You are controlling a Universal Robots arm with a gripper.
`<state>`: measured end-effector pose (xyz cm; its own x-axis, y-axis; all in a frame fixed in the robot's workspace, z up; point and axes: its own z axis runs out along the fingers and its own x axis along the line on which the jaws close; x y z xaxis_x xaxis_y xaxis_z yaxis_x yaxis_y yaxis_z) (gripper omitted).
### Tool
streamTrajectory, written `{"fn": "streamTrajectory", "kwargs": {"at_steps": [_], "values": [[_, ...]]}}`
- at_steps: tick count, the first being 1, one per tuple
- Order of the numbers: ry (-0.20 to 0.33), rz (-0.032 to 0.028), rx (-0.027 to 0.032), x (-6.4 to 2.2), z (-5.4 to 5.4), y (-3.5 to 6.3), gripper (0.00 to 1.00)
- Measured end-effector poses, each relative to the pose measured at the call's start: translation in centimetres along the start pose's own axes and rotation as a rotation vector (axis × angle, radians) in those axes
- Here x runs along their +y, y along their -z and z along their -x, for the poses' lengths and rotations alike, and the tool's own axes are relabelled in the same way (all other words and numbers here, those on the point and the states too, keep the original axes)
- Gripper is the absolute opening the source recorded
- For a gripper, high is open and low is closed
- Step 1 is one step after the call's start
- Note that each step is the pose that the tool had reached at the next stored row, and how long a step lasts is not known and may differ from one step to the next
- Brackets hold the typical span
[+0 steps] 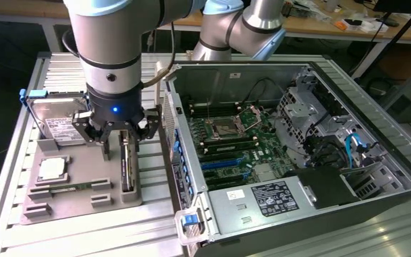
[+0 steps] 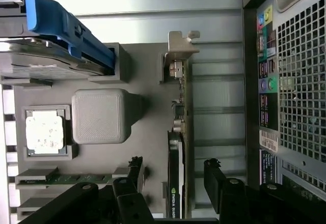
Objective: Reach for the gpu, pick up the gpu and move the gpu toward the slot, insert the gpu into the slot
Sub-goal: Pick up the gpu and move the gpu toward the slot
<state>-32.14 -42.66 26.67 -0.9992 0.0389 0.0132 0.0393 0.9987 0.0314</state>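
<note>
Gripper (image 2: pixel 174 163) is down at the gpu (image 2: pixel 177 183), fingers (image 2: pixel 216 180) apart, 1 each side of the card. Gaps show on both sides, so no clamp yet. Gpu stands on edge in the grey holder tray (image 1: pixel 77 206), w/ its metal bracket (image 2: pixel 179 48) at the end away from the gripper. Same tray holds mem stick (image 1: pixel 73 187), cpu chip (image 1: pixel 52 168) and hard drive (image 1: pixel 59 122). Beyond, to the exterior view's right, is the open pc case (image 1: pixel 395 160) w/ motherboard (image 1: pixel 241 142); the blue slots (image 1: pixel 223 163) look free. Progress, my read: reach approx done; grasp, lift, move and insert not done. About 1 of 4 steps.
</note>
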Motion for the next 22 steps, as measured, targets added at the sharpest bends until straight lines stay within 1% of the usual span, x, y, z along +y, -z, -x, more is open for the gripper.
{"fn": "streamTrajectory", "kwargs": {"at_steps": [2,5,7,10,22], "values": [[-0.013,0.0003,-0.0006,-0.02,0.0,-0.57,0.6],[-0.027,0.0004,-0.0011,-0.03,0.0,-1.11,0.6],[-0.04,0.0006,-0.0016,-0.06,0.0,-1.96,0.6],[-0.043,0.0007,-0.0024,-0.12,0.0,-2.57,0.6],[-0.044,0.0005,-0.0024,-0.13,0.0,-2.71,0.6]]}}
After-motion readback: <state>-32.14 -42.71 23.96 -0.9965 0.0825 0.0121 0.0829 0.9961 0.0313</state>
